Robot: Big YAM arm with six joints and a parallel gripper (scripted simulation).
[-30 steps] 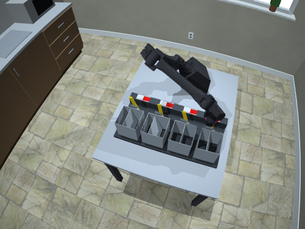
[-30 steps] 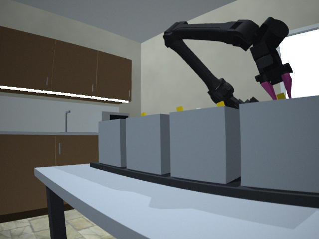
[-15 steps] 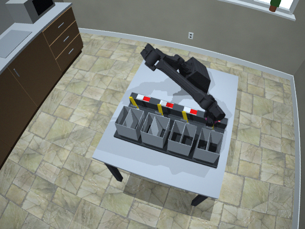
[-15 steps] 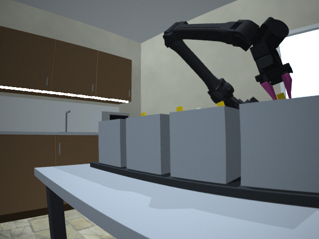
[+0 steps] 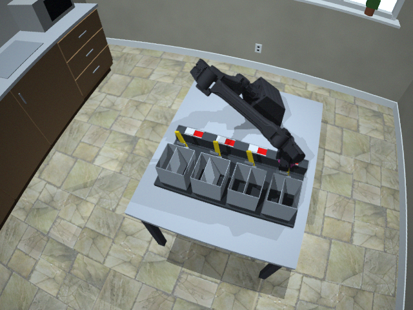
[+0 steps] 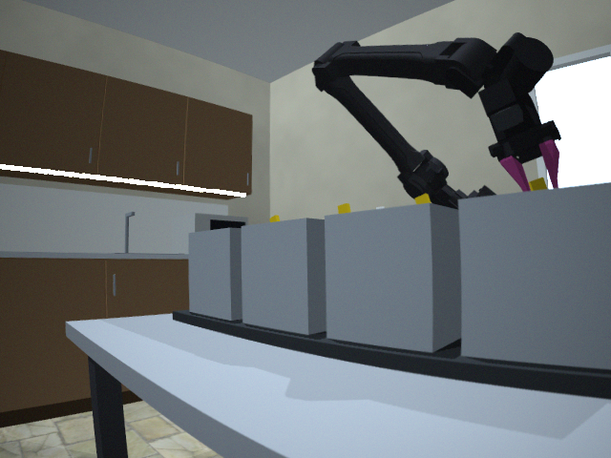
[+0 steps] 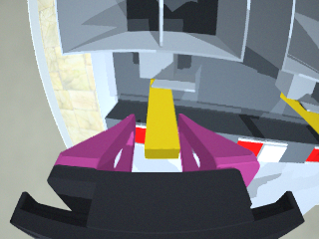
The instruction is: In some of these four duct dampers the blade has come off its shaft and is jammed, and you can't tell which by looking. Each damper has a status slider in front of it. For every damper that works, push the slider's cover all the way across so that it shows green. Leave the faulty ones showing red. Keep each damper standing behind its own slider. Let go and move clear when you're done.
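Four grey duct dampers stand in a row on a dark base (image 5: 159,184): the first (image 5: 175,165), second (image 5: 210,176), third (image 5: 246,186) and fourth (image 5: 281,196) (image 6: 537,276) (image 7: 159,14). Each has a yellow lever; three levers (image 5: 181,138) (image 5: 217,148) (image 5: 250,157) stand free. Their sliders (image 5: 194,132) (image 5: 225,141) (image 5: 257,149) show white and red. My gripper (image 5: 287,165) (image 6: 539,188) (image 7: 157,120) straddles the fourth damper's lever (image 7: 161,135) (image 6: 537,183), partly open, with gaps on both sides. The fourth slider (image 7: 142,134) shows red, mostly hidden by my fingers.
The base sits on a grey table (image 5: 200,220) (image 6: 246,394). The arm reaches over the slider rail from the far side. Kitchen cabinets (image 5: 40,86) stand to the left, away from the table.
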